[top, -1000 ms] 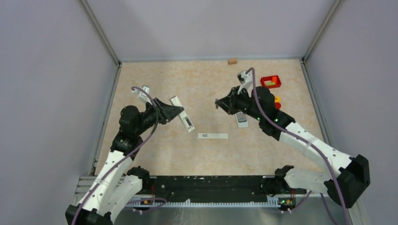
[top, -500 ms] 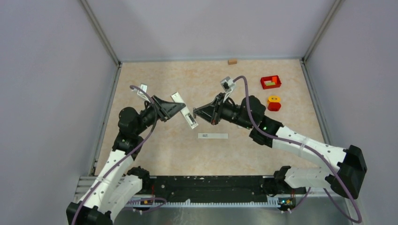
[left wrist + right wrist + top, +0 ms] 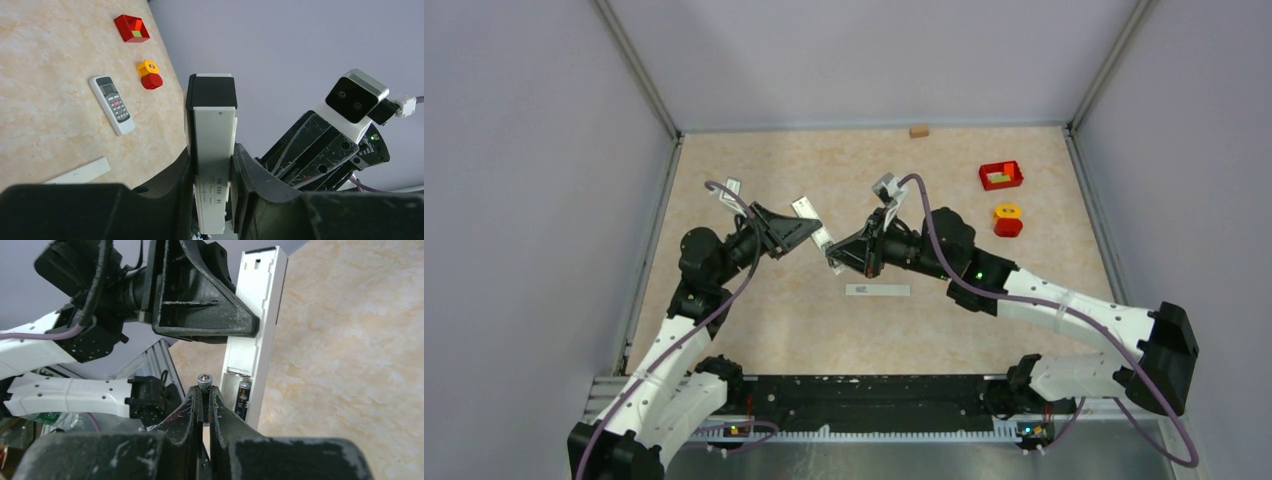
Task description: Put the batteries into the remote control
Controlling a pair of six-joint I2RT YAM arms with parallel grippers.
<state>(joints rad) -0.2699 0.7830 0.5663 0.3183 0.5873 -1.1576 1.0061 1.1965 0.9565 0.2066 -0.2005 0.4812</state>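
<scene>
My left gripper (image 3: 212, 170) clamps the remote control (image 3: 260, 300); I should square the battery (image 3: 203, 379) my right gripper (image 3: 202, 395) pinches to the free slot (image 3: 230, 386).

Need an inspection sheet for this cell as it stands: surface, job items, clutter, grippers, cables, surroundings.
Surface: beige marbled table; no damage seen.
Job's things: remote held off the table, bay open, seated battery inside; second battery beside the bay, not in.
Clutter: handset, white bar, red tray, yellow-red piece, wood block at the far edge.
Grippers: left gripper shut on remote; right gripper shut on second battery.
Cables: purple left cable and right cable run along the arms; no snag seen.
Surroundings: grey walls, metal frame posts.
</scene>
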